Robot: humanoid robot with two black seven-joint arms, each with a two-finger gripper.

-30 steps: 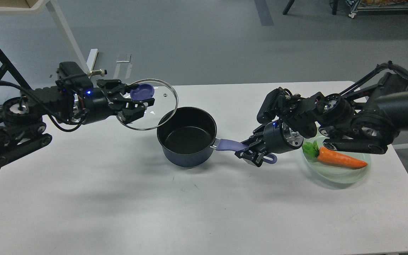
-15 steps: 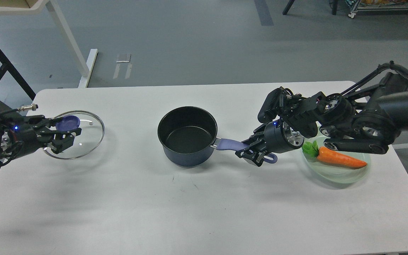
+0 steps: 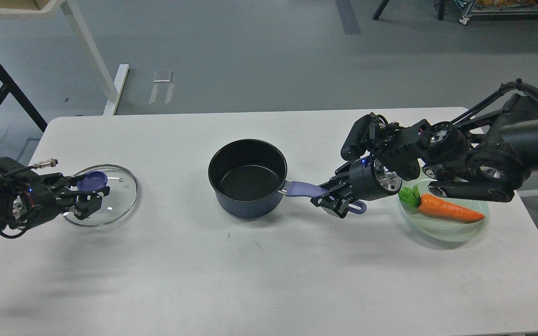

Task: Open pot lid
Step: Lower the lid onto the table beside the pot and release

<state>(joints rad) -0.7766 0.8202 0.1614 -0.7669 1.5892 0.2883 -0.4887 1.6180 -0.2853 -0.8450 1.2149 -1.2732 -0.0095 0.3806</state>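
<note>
While left fingers (image 3: 92,198) grip the lid (image 3: 110,201) by its knob, right fingers (image 3: 330,199) clamp the pot (image 3: 247,179) handle.

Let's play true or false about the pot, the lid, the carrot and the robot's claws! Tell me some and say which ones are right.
1. The lid is on the pot. False: it is off, far to the pot's left, low at the table.
2. The left claw holds the lid by its knob. True.
3. The pot has soup in it. False: its black inside is empty.
4. The right claw is shut on the pot's handle. True.
5. The carrot lies in the pot. False: it lies on the green plate, to the right.
</note>
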